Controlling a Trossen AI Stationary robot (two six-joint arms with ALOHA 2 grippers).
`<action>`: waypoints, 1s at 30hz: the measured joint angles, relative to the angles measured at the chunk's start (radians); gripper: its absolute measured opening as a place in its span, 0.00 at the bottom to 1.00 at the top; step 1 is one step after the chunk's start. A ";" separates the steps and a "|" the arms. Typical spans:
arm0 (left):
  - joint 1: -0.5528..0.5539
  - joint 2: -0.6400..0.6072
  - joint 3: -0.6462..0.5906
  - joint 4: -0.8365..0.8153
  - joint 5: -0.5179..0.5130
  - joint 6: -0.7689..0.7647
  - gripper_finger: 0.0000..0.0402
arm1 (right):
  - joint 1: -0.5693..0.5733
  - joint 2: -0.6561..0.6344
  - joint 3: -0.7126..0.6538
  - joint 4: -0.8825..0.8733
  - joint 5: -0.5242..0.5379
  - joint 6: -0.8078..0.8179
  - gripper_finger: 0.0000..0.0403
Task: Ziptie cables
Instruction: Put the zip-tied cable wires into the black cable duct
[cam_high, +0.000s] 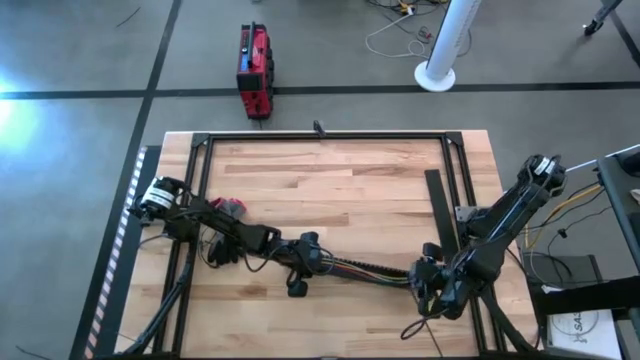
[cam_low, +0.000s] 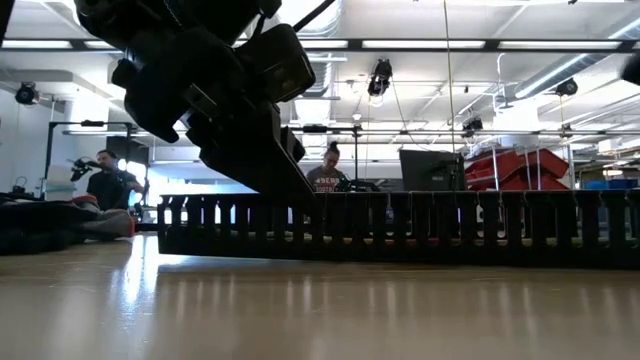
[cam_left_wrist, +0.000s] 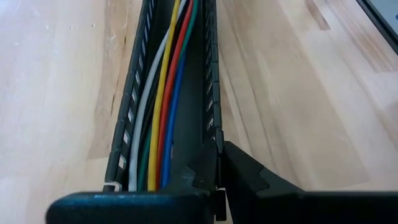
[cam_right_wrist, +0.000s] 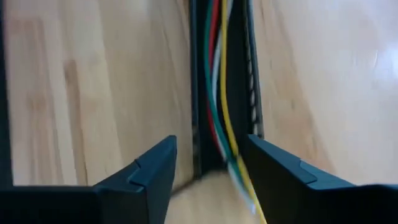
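Two dark, jointed robot arms are seen from above. The left arm (cam_high: 215, 232) is built of black, blocky segments, with a pale grey and white cylindrical joint at its base and a small red part beside it. The right arm (cam_high: 505, 215) is likewise black, with a rounded joint showing pale markings at its top end, and thin black cables trail from its lower end. The left gripper (cam_left_wrist: 217, 186) is made up of matt black, angular plastic fingers with stepped notches. The right gripper (cam_right_wrist: 208, 180) has two matching dark wedge-shaped fingers (cam_right_wrist: 146, 174) with bevelled edges
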 joint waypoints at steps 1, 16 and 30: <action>0.000 0.000 0.000 0.000 0.000 -0.002 0.01 | 0.008 0.010 -0.004 -0.015 -0.016 0.037 0.42; 0.000 -0.002 0.000 -0.021 -0.001 -0.007 0.01 | 0.051 0.172 -0.057 -0.149 -0.208 0.306 0.09; 0.000 -0.002 0.000 -0.023 -0.002 -0.029 0.01 | 0.055 0.163 -0.057 -0.184 -0.114 0.333 0.00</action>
